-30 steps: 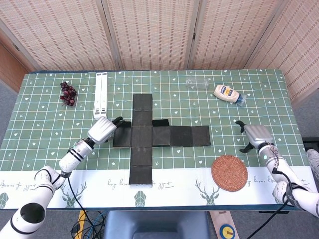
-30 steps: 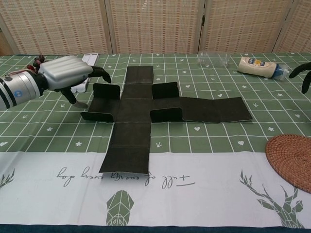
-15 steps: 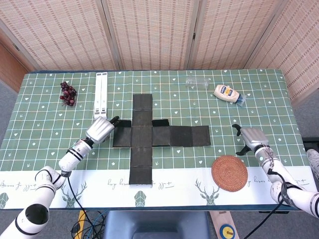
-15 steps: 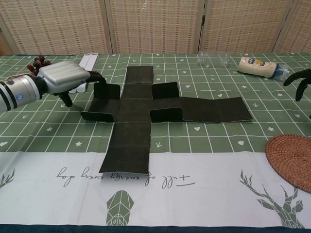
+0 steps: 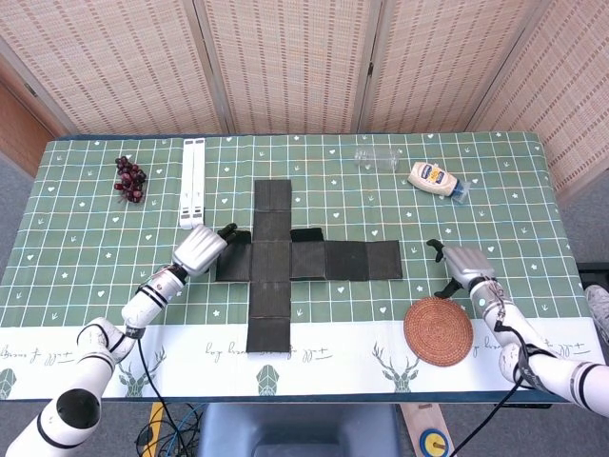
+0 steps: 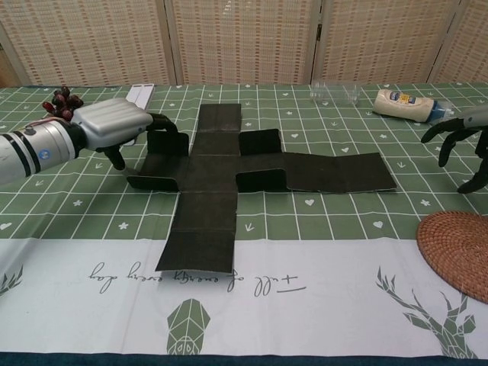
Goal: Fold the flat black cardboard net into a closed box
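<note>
The black cardboard net (image 5: 285, 259) lies as a cross in the middle of the table, also seen in the chest view (image 6: 217, 174). Four small flaps stand raised, two on the left arm and two right of the middle; the rest lies flat. My left hand (image 5: 200, 249) (image 6: 114, 126) is at the net's left arm, its fingertips resting on the top edge of the raised back left flap, thumb apart and pointing down. My right hand (image 5: 461, 264) (image 6: 465, 137) hovers right of the net, beyond its right end, fingers spread and curved, holding nothing.
A round woven coaster (image 5: 438, 330) lies just in front of my right hand. A mayonnaise bottle (image 5: 433, 178) and a clear plastic bottle (image 5: 378, 157) lie at the back right. White strips (image 5: 192, 181) and grapes (image 5: 129, 178) are at the back left.
My left hand has barely moved, its fingertips still at the raised back left flap. My right hand has moved left and nearer, towards the net's right end.
</note>
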Motion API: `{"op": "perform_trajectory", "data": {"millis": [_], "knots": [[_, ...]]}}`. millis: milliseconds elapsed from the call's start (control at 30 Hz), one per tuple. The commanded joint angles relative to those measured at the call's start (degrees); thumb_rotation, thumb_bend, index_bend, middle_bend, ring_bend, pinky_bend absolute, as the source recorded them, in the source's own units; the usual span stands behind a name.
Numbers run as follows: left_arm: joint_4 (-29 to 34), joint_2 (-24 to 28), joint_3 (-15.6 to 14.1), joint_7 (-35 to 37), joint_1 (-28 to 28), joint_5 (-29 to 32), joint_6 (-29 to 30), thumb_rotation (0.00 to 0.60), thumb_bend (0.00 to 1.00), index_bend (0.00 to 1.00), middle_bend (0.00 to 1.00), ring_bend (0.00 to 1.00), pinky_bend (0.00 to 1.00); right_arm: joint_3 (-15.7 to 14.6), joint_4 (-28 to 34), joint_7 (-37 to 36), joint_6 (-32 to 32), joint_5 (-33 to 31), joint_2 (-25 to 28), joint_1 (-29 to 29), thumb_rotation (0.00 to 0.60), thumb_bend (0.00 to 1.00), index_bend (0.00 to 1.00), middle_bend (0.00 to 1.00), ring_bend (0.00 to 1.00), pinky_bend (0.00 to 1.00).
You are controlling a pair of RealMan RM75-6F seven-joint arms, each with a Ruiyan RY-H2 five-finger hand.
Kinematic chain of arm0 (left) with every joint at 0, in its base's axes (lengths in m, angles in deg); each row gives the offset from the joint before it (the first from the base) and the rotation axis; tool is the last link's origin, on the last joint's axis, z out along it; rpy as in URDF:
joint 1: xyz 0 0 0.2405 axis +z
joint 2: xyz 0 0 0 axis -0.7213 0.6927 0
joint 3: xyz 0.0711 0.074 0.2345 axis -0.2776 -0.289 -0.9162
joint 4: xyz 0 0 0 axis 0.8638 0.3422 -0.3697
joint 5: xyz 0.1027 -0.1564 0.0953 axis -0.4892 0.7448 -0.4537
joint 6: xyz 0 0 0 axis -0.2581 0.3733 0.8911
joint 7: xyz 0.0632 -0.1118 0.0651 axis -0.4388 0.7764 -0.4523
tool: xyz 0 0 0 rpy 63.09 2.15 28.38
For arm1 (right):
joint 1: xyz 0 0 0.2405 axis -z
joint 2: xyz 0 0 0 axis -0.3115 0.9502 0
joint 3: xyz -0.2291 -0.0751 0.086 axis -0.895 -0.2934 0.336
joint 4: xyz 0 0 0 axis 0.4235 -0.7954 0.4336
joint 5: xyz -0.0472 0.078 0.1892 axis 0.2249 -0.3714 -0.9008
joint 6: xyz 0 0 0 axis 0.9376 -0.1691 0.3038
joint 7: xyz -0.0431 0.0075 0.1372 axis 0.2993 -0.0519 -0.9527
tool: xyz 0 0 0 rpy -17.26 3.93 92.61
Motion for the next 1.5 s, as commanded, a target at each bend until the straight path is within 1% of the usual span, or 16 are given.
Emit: {"op": "perform_trajectory", "data": {"millis": [33, 400, 633, 733, 900, 967, 1133, 1267, 1500], "knots": [[0.03, -0.08, 0.00, 0.15, 0.00, 0.23, -0.09, 0.600, 0.14, 0.21, 0.22, 0.79, 1.00, -0.24, -1.14, -0.38, 0.51, -0.82, -1.16, -0.71, 0.600, 0.17, 0.08, 0.28, 0.85, 1.00], [0.05, -0.59, -0.17, 0.94, -0.15, 1.13, -0.09, 0.600, 0.14, 0.21, 0.22, 0.78, 1.00, 0.99, -4.83, -3.34, 1.64, -1.34, -5.99, -2.50, 0.600, 0.17, 0.08, 0.28, 0.85, 1.00], [-0.02, -0.71, -0.32, 0.98, -0.40, 1.44, -0.08, 0.600, 0.14, 0.21, 0.22, 0.78, 1.00, 1.69, -6.71, -4.47, 0.70, -1.56, -8.86, -3.25, 0.600, 0.17, 0.08, 0.28, 0.85, 1.00], [0.06, -0.73, -0.36, 1.04, -0.43, 1.58, 0.00, 0.600, 0.14, 0.21, 0.22, 0.78, 1.00, 1.71, -6.75, -4.27, -0.43, -2.87, -9.54, -3.54, 0.600, 0.17, 0.08, 0.28, 0.85, 1.00], [0.15, -0.70, -0.36, 1.15, -0.51, 1.83, 0.28, 0.600, 0.14, 0.21, 0.22, 0.78, 1.00, 1.57, -6.00, -3.33, -2.32, -7.49, -9.70, -4.25, 0.600, 0.17, 0.08, 0.29, 0.86, 1.00], [0.20, -0.71, -0.35, 1.14, -0.56, 1.93, 0.34, 0.600, 0.14, 0.21, 0.22, 0.78, 1.00, 1.71, -5.78, -3.24, -2.53, -9.42, -9.77, -4.57, 0.600, 0.17, 0.08, 0.30, 0.86, 1.00], [0.34, -0.80, -0.40, 1.14, -0.54, 2.08, 0.47, 0.600, 0.14, 0.20, 0.22, 0.78, 1.00, 1.96, -6.26, -3.34, -2.25, -11.58, -10.78, -5.08, 0.600, 0.20, 0.09, 0.31, 0.87, 1.00], [0.38, -0.84, -0.49, 1.16, -0.51, 2.16, 0.51, 0.600, 0.14, 0.20, 0.22, 0.78, 1.00, 2.01, -6.75, -3.20, -2.29, -11.49, -11.92, -5.38, 0.600, 0.20, 0.09, 0.31, 0.87, 1.00], [0.65, -0.91, -0.48, 1.54, -0.52, 2.39, 0.71, 0.600, 0.14, 0.20, 0.22, 0.78, 1.00, 2.96, -6.24, -4.01, -3.38, -9.14, -13.17, -5.08, 0.600, 0.21, 0.09, 0.32, 0.87, 1.00]]}}
